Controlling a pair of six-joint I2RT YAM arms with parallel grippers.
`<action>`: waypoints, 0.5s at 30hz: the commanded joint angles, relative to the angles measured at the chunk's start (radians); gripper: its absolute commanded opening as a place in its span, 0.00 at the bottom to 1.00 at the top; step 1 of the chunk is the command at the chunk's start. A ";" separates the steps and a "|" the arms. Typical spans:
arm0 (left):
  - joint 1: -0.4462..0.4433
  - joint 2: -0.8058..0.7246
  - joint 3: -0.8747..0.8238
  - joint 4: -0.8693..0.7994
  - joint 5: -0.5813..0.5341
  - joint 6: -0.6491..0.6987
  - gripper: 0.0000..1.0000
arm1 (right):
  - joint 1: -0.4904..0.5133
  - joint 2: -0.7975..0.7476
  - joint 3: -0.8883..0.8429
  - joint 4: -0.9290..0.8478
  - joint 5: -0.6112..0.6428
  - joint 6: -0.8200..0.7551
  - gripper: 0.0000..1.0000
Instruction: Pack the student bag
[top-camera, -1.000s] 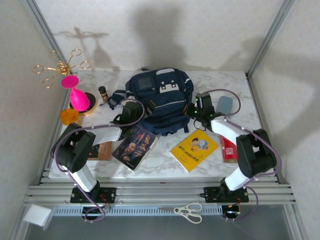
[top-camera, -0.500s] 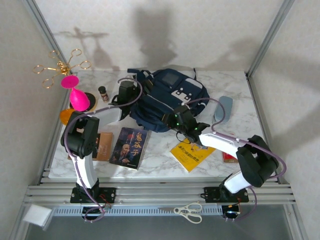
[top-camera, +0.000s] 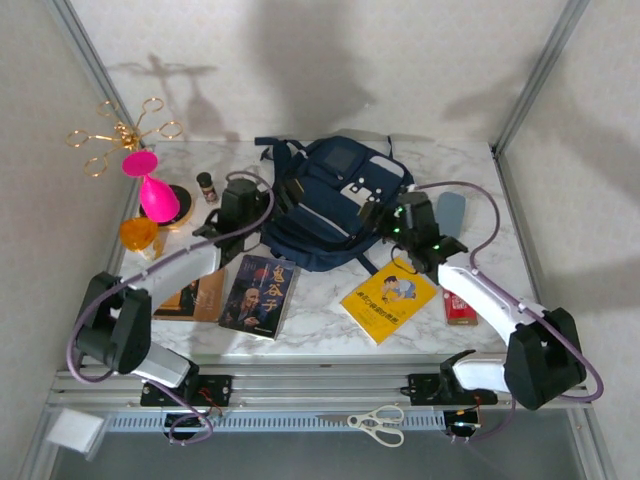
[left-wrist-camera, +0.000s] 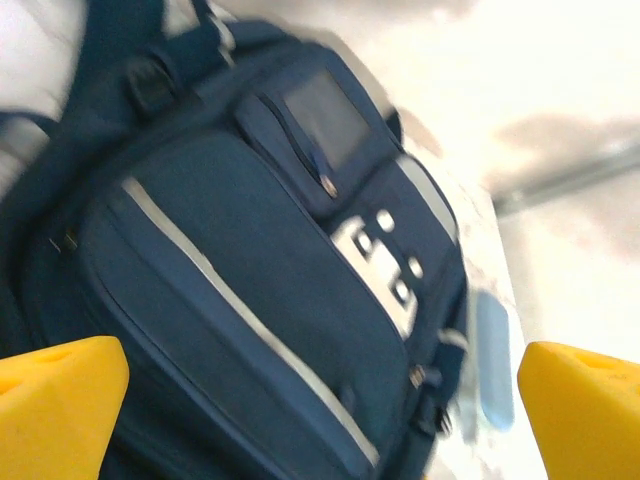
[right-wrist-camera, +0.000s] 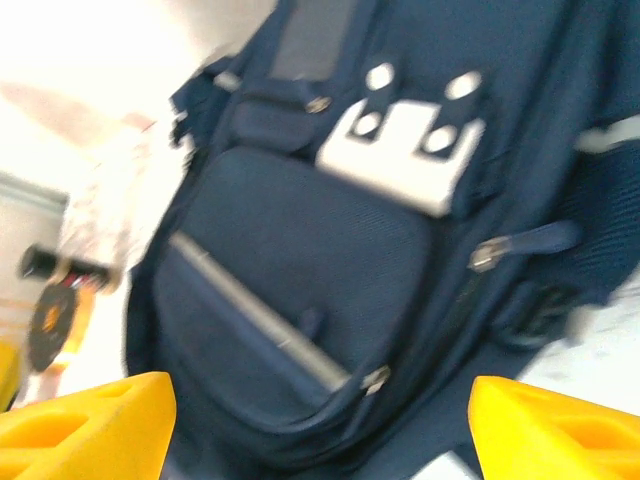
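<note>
Student bag (top-camera: 330, 205) on table (top-camera: 320, 315) (both jaws apart)

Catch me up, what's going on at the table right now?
Both arms are at the student bag, which lies at the back middle of the table. The left gripper is by its left side and the right gripper by its right, both open and holding nothing. The dark book and the yellow book lie in front, not yet packed.

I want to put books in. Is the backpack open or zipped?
Shut, it seems: front pockets on the student bag are zipped; main zipper, cannot tell.
</note>
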 joint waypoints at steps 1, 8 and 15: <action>-0.107 -0.069 -0.067 -0.001 -0.014 -0.054 0.99 | -0.105 0.058 -0.032 -0.038 -0.087 -0.066 0.79; -0.287 -0.062 -0.148 0.098 -0.095 -0.149 0.99 | -0.200 0.250 0.012 0.056 -0.219 -0.078 0.84; -0.353 0.066 -0.148 0.190 -0.114 -0.194 0.99 | -0.249 0.429 0.109 0.114 -0.319 -0.064 0.89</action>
